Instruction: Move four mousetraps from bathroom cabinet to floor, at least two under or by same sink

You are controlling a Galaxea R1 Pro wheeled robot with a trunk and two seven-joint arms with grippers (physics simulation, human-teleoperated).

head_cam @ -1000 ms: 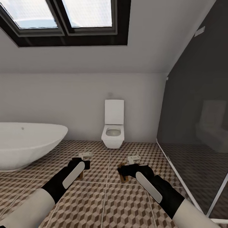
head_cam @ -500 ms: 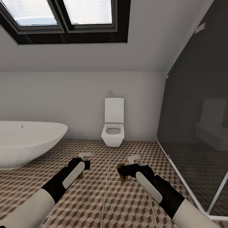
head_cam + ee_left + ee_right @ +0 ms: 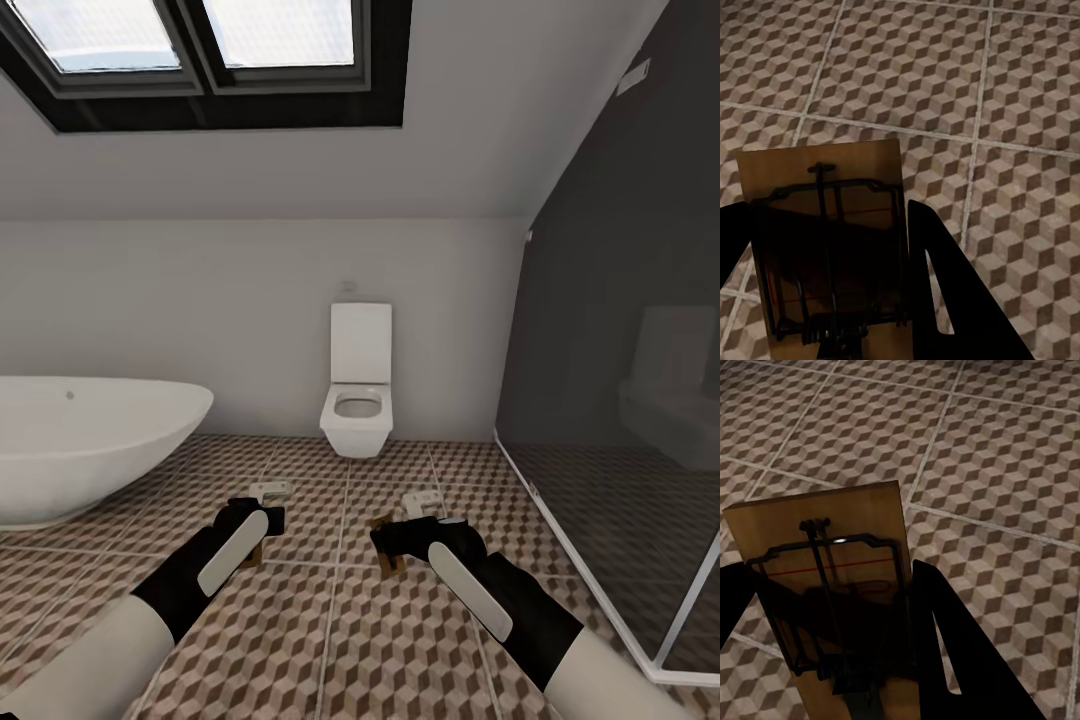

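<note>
A: Step in hand?
B: Carry leg, prob. Left gripper (image 3: 262, 522) clamped on left trap (image 3: 825, 240), right gripper (image 3: 385, 545) clamped on right trap (image 3: 832, 585). Both traps held low over floor (image 3: 330, 640), apart from the tiles as far as can tell.

A: Progress?
B: Two traps in hand, out of the cabinet. Other two: can't tell.

A: Next move?
B: Going by task, needs a sink spot. Ahead: toilet (image 3: 357, 400) at far wall, tub (image 3: 90, 440) to the left, glass screen (image 3: 620, 400) to the right. So prob turn base toward a sink, then lower arms, boards flat, open jaws near the tiles. Aim: under or right beside the basin, same floor for all.

A: Risk?
B: Thin boards w/ wire on top. Might flip or skid if let go from height.

A: Head cam vs wrist cams?
B: Head cam gives room layout + both arms reaching fwd. Traps there just brown slivers under black fingers. Wrist cams give the grip itself: board between two dark fingers, wire frame facing up, thin red line across right trap, cube tiles + grout beyond.
</note>
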